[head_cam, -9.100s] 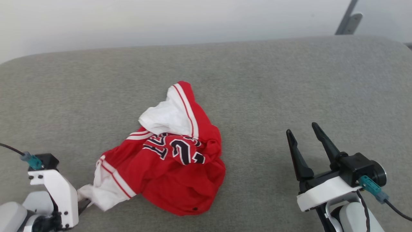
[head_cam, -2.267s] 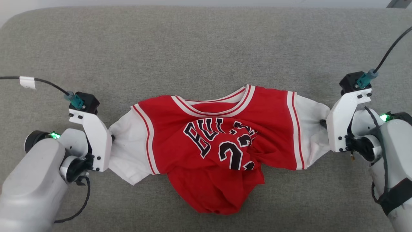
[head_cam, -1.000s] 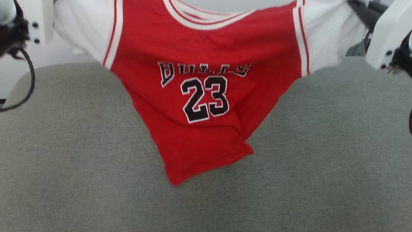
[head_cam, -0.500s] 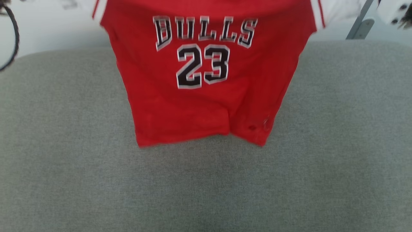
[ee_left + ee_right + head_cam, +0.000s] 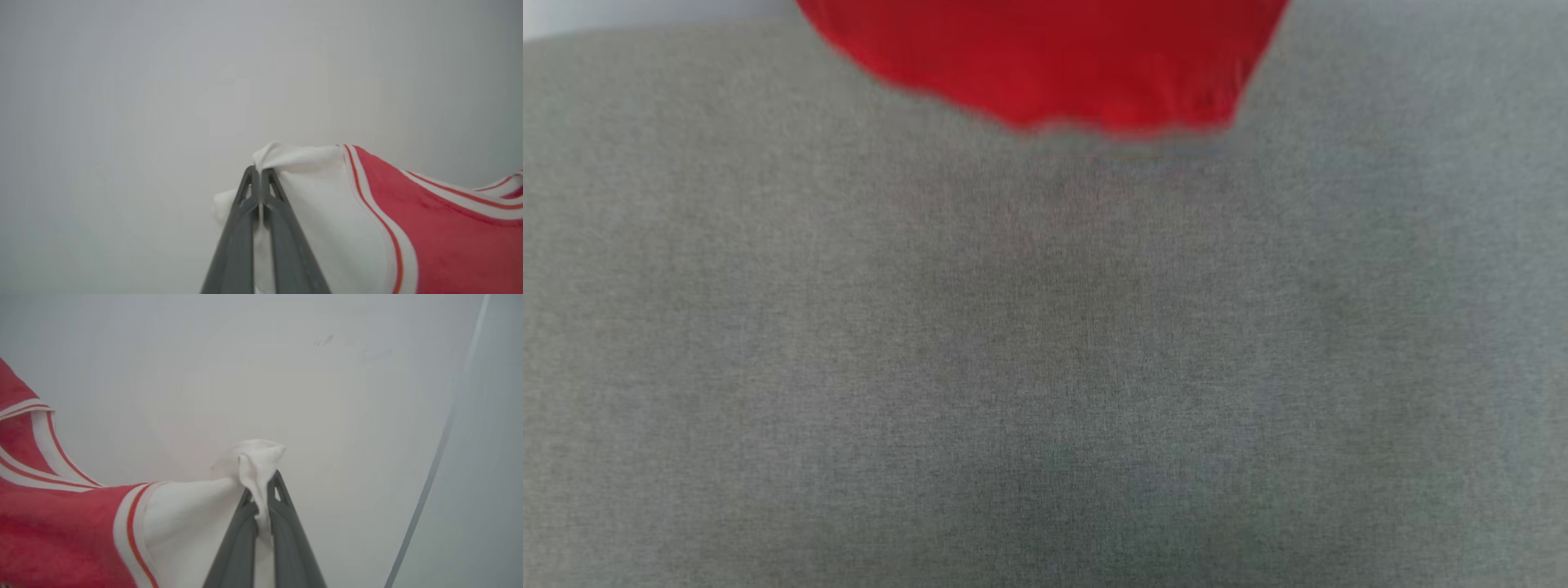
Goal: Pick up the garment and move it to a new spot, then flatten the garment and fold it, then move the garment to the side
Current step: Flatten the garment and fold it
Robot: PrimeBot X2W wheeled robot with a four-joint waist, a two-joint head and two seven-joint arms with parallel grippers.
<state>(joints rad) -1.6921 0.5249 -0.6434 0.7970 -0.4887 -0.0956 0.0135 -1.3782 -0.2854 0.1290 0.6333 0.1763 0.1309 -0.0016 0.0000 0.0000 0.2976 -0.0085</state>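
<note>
The left gripper (image 5: 259, 172) is clenched on the tip of one white sleeve of the garment (image 5: 429, 245), its two dark fingers pressed together with a tuft of white cloth poking out past their tips. The right gripper (image 5: 262, 491) is clamped the same way on the other white sleeve, a fold of cloth bunched between and above its fingers. The jersey hangs stretched between the two claws. In each wrist view the white sleeve runs from the fingertips across the striped trim into the red body, which lies to the inner side of each claw. In the head view the red lower part (image 5: 1054, 65) hangs at the middle of the far side of the grey upholstered surface (image 5: 1045, 367), its hem blurred, with a faint shadow just beneath it; whether the hem touches the surface cannot be told. The surface spreads broadly to the left, right and near side of the hem, and its far edge shows at the upper left corner. A pale wall (image 5: 122, 102) stands behind both claws.
</note>
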